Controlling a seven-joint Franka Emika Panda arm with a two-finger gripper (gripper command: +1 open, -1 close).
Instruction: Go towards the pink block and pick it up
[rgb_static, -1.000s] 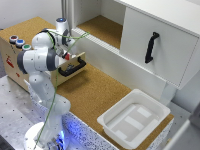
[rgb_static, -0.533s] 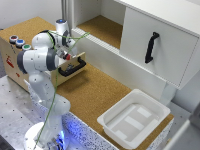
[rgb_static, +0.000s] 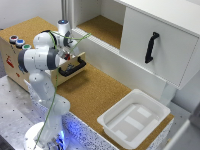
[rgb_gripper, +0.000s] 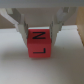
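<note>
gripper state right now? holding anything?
Gripper: open, fingers either side of the pink block; whether they touch it cannot be told, so no confirmed grasp.

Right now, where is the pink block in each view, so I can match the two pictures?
Exterior view: the pink block is not clearly visible; the arm and gripper cover the spot above the open drawer, toward the exterior view's left.
Wrist view: the pink block fills the centre of the picture, between the gripper's fingers.
Shared landmark: the gripper, which appears in both views.
</note>
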